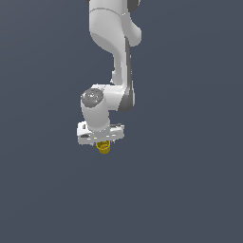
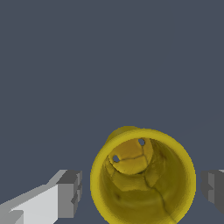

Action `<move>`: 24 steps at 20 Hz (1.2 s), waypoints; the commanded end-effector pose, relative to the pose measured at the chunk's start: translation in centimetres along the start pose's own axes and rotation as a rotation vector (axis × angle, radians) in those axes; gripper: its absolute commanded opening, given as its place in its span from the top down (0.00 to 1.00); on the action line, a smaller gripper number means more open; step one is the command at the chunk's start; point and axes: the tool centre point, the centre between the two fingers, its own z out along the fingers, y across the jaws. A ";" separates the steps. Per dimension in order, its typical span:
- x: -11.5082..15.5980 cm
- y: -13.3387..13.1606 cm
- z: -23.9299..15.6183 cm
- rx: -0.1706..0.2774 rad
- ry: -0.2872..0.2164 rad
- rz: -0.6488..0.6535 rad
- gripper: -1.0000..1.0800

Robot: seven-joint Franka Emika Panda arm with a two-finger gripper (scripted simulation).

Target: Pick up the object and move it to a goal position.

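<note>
Flat slate-grey ground all round, and the white gripper (image 1: 101,141) straddles the tiny yellow tapering cup (image 2: 143,176), fingers (image 2: 70,194) apart with gaps either side: no grasp yet, lift and carry remain.

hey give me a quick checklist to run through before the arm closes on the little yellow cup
1. Yellow cup sits between the pincer fingers: ok, one finger shows on each side of it in the wrist view.
2. Pincer open wider than the rim: ok, gaps show on both sides.
3. Cup centred between the fingers: roughly ok.
4. Cup upright, opening toward the wrist camera: ok, its inside bottom is visible.
5. Fingers low enough along the cup body: cannot tell; in the exterior view the cup mostly shows below the hand.
6. Goal position identified: cannot tell, no marker shows.
</note>
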 end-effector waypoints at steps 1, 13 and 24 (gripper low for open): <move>-0.1 0.0 1.4 0.000 -0.001 -0.001 0.04; 0.0 0.0 2.9 0.001 -0.001 -0.002 1.00; -0.3 0.0 2.3 0.000 -0.001 -0.001 1.00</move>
